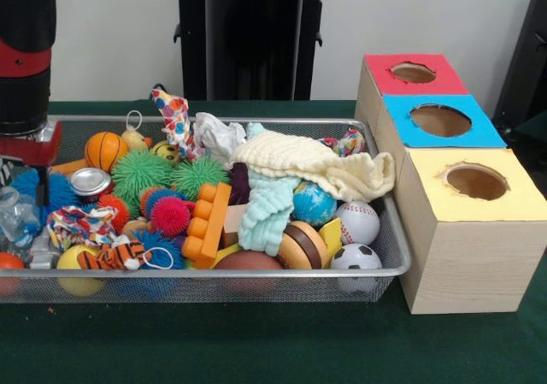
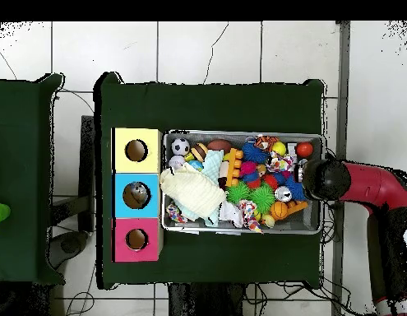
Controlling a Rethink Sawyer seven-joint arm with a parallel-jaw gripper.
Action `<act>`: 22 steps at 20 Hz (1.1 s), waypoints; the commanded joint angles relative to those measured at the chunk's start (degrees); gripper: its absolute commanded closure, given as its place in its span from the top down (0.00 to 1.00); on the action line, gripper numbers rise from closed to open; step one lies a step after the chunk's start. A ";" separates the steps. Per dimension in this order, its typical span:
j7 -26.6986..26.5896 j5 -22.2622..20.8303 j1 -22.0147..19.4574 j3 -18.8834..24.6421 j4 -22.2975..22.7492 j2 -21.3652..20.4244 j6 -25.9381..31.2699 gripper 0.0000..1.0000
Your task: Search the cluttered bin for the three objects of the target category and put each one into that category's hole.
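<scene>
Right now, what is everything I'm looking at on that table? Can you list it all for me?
Wire mesh bin: one, silver, on the green table.
Metal can: one, shiny silver, bin's left part in the front view.
Clear plastic bottle: one, at the bin's left end, below the arm.
Spiky rubber balls: several, green, pink, blue, orange, left of middle.
Basketball toy: one, orange, far left corner.
Cloths: cream and pale blue, heaped right of middle.
Baseball and soccer ball: one each, near right corner.
Orange block toy: one, centre.
Boxes with holes: three, tops red, blue, yellow, right of the bin.
Robot arm: one, red and black, above the bin's left end; gripper hidden.
</scene>
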 commanded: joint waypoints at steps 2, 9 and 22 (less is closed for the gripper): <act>-3.93 -5.24 0.05 -1.55 0.92 5.32 -4.07 1.00; -2.19 -4.49 0.09 -1.65 1.11 5.40 -5.00 0.00; -4.08 1.72 -0.74 1.06 10.77 -6.29 0.30 0.00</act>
